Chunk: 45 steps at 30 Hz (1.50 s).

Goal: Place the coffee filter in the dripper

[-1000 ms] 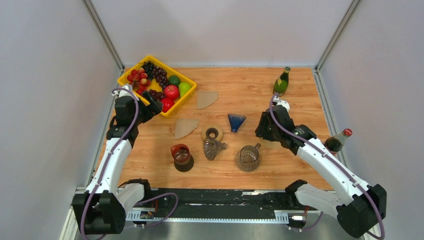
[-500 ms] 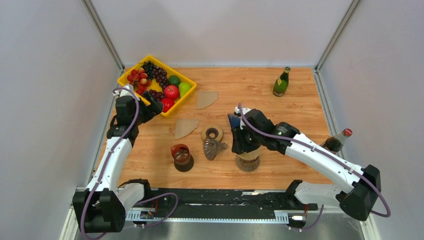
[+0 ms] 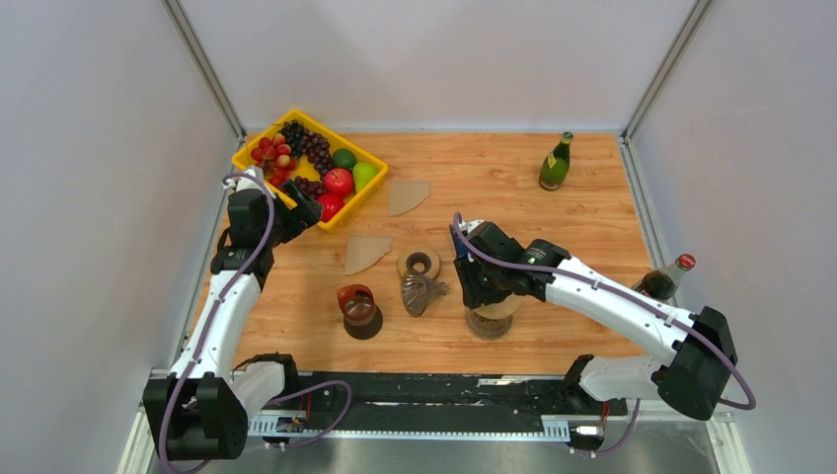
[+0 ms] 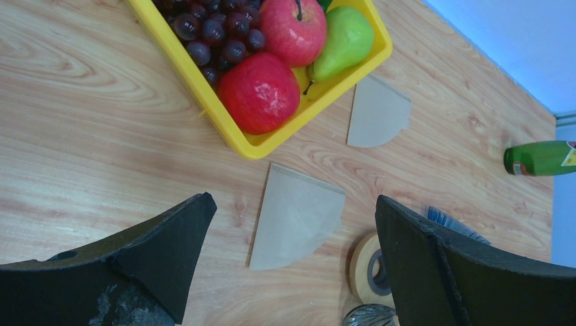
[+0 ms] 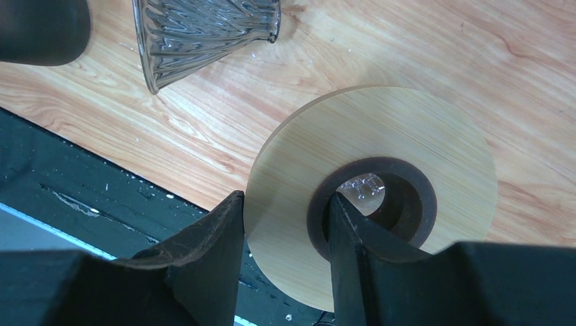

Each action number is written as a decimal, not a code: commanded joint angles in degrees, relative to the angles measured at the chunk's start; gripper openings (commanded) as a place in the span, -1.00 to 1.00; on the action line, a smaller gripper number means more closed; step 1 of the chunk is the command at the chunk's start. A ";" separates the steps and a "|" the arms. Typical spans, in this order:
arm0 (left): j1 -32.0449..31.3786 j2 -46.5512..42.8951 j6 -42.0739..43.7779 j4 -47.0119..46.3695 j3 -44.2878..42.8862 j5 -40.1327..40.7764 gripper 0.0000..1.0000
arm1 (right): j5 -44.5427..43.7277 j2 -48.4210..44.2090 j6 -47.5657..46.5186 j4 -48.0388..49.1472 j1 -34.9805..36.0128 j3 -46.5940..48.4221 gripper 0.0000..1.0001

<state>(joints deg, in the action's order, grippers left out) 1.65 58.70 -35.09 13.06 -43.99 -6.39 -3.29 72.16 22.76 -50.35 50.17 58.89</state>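
Note:
Two brown paper coffee filters lie flat on the table, one [image 3: 366, 253] in the middle and one [image 3: 408, 196] farther back; both show in the left wrist view [image 4: 295, 217] [image 4: 377, 112]. A clear ribbed glass dripper [image 3: 420, 292] lies on its side, also in the right wrist view [image 5: 204, 30]. A blue dripper [image 3: 462, 237] lies behind my right arm. My left gripper [image 3: 301, 210] is open and empty [image 4: 292, 204], at the front edge of the yellow fruit basket. My right gripper [image 3: 474, 286] is shut [image 5: 285, 200] on a wooden ring [image 5: 370, 197], one finger in its hole, over a glass server [image 3: 490, 324].
A yellow fruit basket [image 3: 259, 148] stands at the back left. A second wooden ring [image 3: 419, 264] lies by the glass dripper. A brown cup [image 3: 357, 306] stands at front centre. A green bottle [image 3: 556, 163] stands at the back right, a red-capped bottle [image 3: 667, 277] at the right edge.
My right gripper has carried the wooden ring leftward from the right side of the table to above the glass server. The left arm has not moved.

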 commanded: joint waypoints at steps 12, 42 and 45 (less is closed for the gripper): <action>0.04 -1.16 -0.16 0.32 -2.44 -1.34 1.00 | -1.87 -1.41 1.41 4.14 0.32 -3.85 -0.37; 0.08 -1.52 -0.03 1.38 -2.69 -1.33 1.00 | -3.00 -10.02 14.36 11.00 -16.12 5.39 1.00; 0.02 -1.09 -0.27 0.77 -2.29 -1.82 1.00 | 2.28 -4.86 16.22 11.06 -24.77 7.32 1.00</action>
<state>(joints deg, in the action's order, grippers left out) 1.63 57.98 -35.22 15.09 -44.73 -7.18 -6.28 62.26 33.45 -41.76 33.78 62.94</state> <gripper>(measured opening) 0.999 0.997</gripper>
